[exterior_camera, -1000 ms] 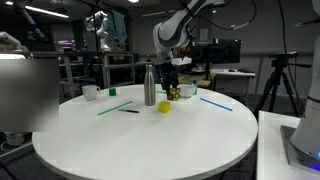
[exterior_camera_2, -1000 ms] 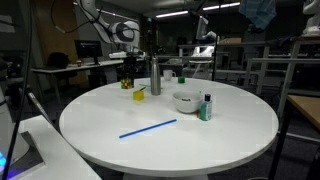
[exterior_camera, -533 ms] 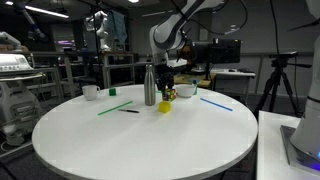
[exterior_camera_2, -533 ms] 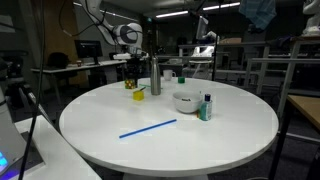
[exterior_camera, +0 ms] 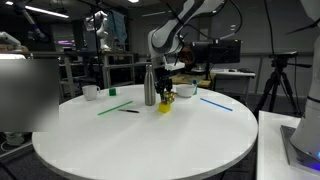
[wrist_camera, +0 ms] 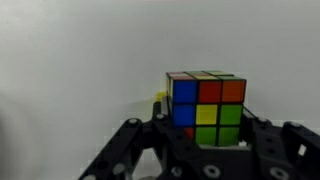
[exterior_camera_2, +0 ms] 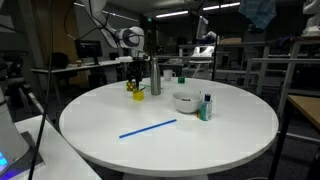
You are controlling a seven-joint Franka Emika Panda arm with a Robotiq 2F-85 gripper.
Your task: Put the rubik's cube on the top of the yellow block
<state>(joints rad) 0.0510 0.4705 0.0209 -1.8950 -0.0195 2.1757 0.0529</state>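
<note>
Now the arm reaches in from above the round white table [exterior_camera: 140, 142], and its last link bends straight down, so that the gripper [exterior_camera: 165, 92] points vertically at the table top, just beside the steel bottle [exterior_camera: 150, 85] and near the white bowl [exterior_camera: 186, 91]. In the wrist view the two dark fingers [wrist_camera: 128, 150] stand on both sides of the rubik's cube [wrist_camera: 205, 105] and press on it, so the pincer is clamped on the cube. The cube's blue, red, orange, yellow and green tiles face the camera. The yellow block [exterior_camera: 165, 108] lies on the table nearly under the gripper in both exterior views [exterior_camera_2: 136, 96], and in the wrist view only a thin yellow edge [wrist_camera: 158, 103] of it shows past the left side of the cube. The cube is very low over the block, not yet in line with it. Whether its bottom face already touches the top of the block, I cannot tell.
</note>
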